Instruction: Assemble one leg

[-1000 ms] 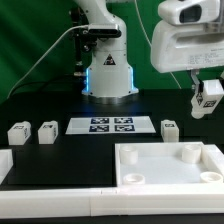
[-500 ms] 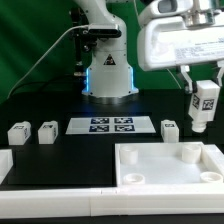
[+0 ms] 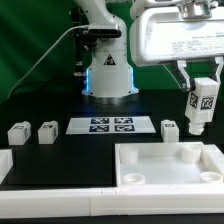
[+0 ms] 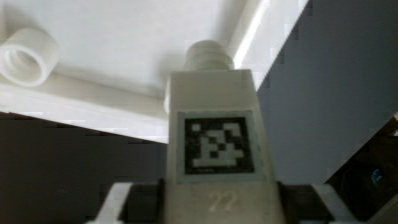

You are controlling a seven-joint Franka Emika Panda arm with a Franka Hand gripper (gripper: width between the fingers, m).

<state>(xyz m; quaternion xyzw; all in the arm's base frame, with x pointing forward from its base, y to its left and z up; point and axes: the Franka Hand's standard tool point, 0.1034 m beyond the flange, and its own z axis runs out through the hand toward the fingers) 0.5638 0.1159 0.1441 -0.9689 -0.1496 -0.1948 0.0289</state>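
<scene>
Our gripper (image 3: 204, 92) is clamped on the leg (image 3: 203, 108), which we hold upright in the air, tag showing, over the white tabletop (image 3: 158, 166) toward the exterior view's right; a second leg (image 3: 168, 128) lies just beside the marker board (image 3: 103, 125)

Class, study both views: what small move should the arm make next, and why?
Probably shift the leg sideways until it hangs over the nearest corner socket. The jaws hold it upright in the air, and the wrist view shows a socket beside its tip, not under it.
</scene>
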